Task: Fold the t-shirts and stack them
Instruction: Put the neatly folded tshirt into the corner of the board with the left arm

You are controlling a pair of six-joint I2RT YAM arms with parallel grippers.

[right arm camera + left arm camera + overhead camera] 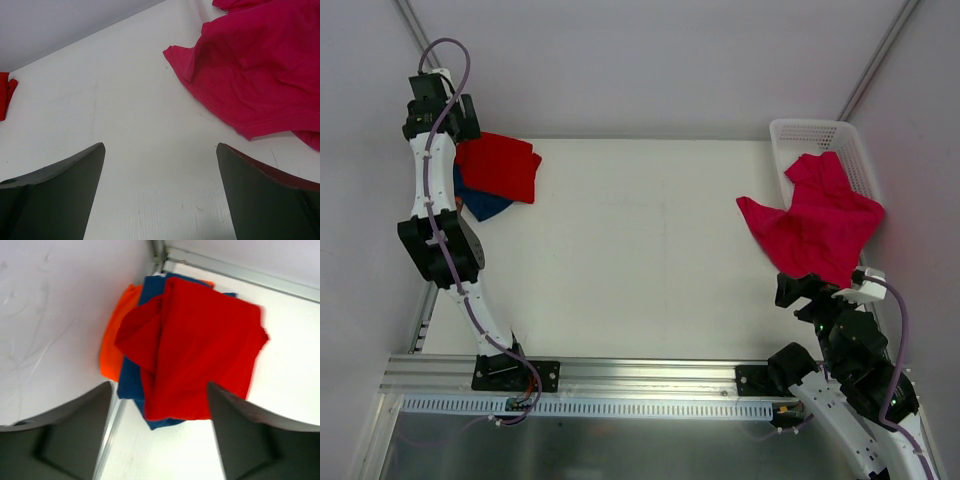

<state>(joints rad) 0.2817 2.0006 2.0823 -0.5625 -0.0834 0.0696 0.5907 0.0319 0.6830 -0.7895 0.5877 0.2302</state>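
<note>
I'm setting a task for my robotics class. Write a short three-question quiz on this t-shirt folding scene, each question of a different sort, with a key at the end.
1. Multiple choice: which t-shirt lies on top in the far left corner? A navy, B red, C orange.
2. True or false: the magenta-pink t-shirt lies folded on the others.
3. Fill in: the left claw and the right claw both stand ____.

Key:
1. B. The red t-shirt covers the navy t-shirt and the orange t-shirt.
2. False. It sprawls unfolded, spilling from the white basket onto the table.
3. Open, holding nothing.
</note>
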